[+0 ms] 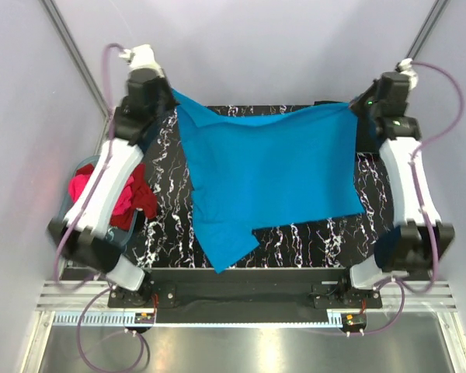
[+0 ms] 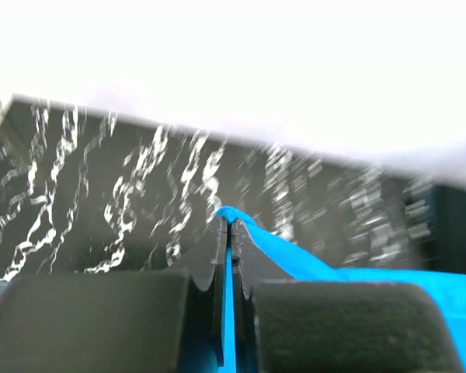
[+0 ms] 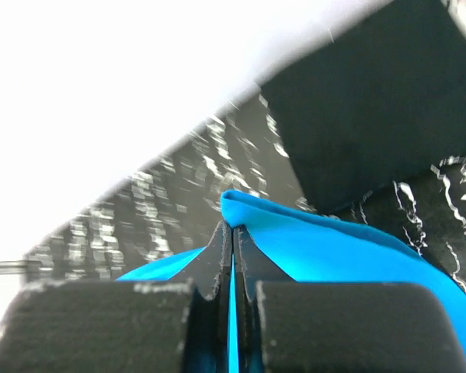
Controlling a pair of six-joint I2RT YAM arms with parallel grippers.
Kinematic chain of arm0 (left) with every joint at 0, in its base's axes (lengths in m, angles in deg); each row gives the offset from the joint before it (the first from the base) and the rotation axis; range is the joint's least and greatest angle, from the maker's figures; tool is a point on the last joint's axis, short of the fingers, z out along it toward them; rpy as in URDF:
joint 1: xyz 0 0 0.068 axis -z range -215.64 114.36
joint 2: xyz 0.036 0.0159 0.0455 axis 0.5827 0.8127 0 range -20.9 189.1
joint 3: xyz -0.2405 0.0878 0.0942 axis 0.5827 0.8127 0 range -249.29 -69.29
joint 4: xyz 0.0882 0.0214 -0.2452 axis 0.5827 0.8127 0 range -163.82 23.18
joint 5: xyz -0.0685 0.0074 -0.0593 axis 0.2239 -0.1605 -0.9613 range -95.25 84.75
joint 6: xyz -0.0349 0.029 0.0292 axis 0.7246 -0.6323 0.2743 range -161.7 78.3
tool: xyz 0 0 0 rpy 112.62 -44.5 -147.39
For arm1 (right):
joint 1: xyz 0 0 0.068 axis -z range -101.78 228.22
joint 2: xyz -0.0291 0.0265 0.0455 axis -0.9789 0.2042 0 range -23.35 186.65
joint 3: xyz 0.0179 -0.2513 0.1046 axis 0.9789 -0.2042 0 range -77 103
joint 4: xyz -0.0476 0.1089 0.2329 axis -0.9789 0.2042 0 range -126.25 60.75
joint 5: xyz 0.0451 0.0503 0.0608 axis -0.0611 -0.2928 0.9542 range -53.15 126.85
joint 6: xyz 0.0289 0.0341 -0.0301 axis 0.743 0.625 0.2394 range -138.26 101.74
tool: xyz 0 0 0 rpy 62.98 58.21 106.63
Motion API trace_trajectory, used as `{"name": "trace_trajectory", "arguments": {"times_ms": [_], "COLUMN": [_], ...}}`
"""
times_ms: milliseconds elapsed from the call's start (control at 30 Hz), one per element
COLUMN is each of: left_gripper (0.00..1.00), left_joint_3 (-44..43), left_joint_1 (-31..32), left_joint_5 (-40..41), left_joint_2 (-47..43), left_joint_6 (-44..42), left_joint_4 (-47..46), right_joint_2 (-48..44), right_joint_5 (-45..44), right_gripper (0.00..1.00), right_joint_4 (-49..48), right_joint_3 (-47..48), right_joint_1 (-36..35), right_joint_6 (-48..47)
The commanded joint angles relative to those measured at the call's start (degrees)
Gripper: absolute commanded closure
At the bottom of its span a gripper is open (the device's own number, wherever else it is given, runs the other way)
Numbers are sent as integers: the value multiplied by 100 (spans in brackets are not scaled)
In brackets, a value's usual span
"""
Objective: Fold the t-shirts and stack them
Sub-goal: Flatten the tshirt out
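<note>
The turquoise-blue t-shirt (image 1: 268,175) hangs spread between my two grippers over the black marbled table (image 1: 311,237), its lower part trailing toward the near edge. My left gripper (image 1: 173,97) is shut on its far left corner; the cloth (image 2: 295,260) shows pinched between the jaws in the left wrist view, at the gripper (image 2: 230,224). My right gripper (image 1: 356,109) is shut on the far right corner; the cloth (image 3: 334,245) folds over the closed jaws of the gripper (image 3: 232,227). Magenta-pink and red shirts (image 1: 128,194) lie in the tub at left. A black cloth (image 3: 380,101) lies at the table's far right corner.
A translucent pale-blue tub (image 1: 76,172) stands at the table's left side under my left arm. Grey walls close in at left, right and back. The near table edge meets a black rail (image 1: 241,291) with the arm bases.
</note>
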Motion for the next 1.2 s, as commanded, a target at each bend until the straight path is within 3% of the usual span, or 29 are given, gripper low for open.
{"name": "trace_trajectory", "arguments": {"times_ms": [0,267,533,700,867,1033,1167], "left_gripper": [100,100,100,100,100,100,100], "left_joint_3": [266,988,621,154,-198,213,715], "left_joint_1": [-18,-1,-1,8,-1,-1,0], "left_joint_5": [-55,-64,-196,-74,120,-248,-74], "left_joint_2": [-1730,-3865,-4861,-4511,-3343,-2202,-1208], "left_joint_6": [364,523,603,331,-101,-110,-215], "left_joint_4": [-598,-510,-124,-79,-430,-887,-1335], "right_joint_2": [-1238,-3129,-4369,-3986,-3132,-2192,-1515], "right_joint_5": [-82,-301,-425,-565,-828,-882,-716], "right_gripper": [100,100,100,100,100,100,100], "right_joint_4": [882,1842,2396,2406,1985,965,17], "right_joint_3": [515,480,1006,1376,1395,317,-730], "right_joint_1": [-8,-8,-8,-9,-8,-8,-8], "right_joint_6": [-99,165,288,244,-28,-73,51]}}
